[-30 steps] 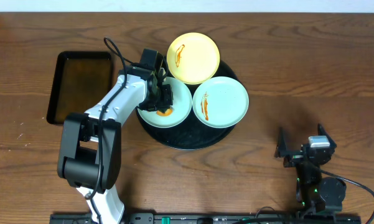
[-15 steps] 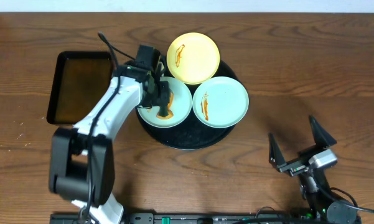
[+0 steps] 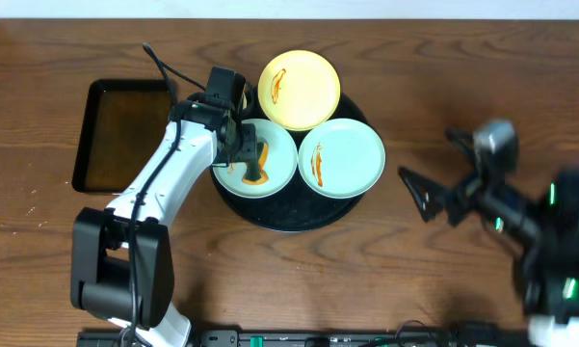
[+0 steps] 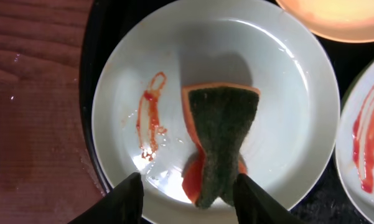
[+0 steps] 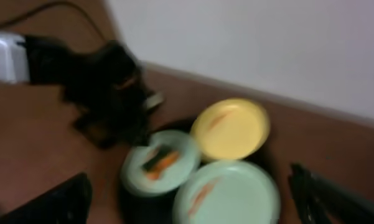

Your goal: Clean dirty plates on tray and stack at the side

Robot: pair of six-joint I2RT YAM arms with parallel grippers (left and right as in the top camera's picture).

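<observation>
**Three plates, three streaks, nothing stacked yet**

From where I stand, the job looks barely begun. All three plates sit on the round black tray point(image 3: 289, 220), which lies in the middle of the table point(image 3: 520, 77), nearer its far edge. The yellow plate point(image 3: 299, 89) is at the tray's far edge. The left mint plate point(image 3: 281, 154) and the right mint plate point(image 3: 341, 159) lie side by side nearer the robot. Each one carries an orange-brown sauce streak, and no plate stands beside the tray. By my reckoning the wiping of all three is left, and then the stacking.

A sponge point(image 4: 221, 134), orange with a dark green scouring face, lies flat on the left mint plate. A thin red streak shows beside it, and a smear at its near end.

The left arm reaches from the near edge of the table, diagonally over the tray's left rim, its wrist bent down above that plate. The left gripper point(image 4: 188, 193) has its jaws spread, one on each side of the sponge's narrow end, not pinching it.

The right arm is raised over the right side of the table and blurred. The right gripper point(image 5: 196, 202) faces the tray with jaws wide apart and nothing between them.

A smaller rectangular tray point(image 3: 116, 135) lies near the left edge, untouched.
</observation>
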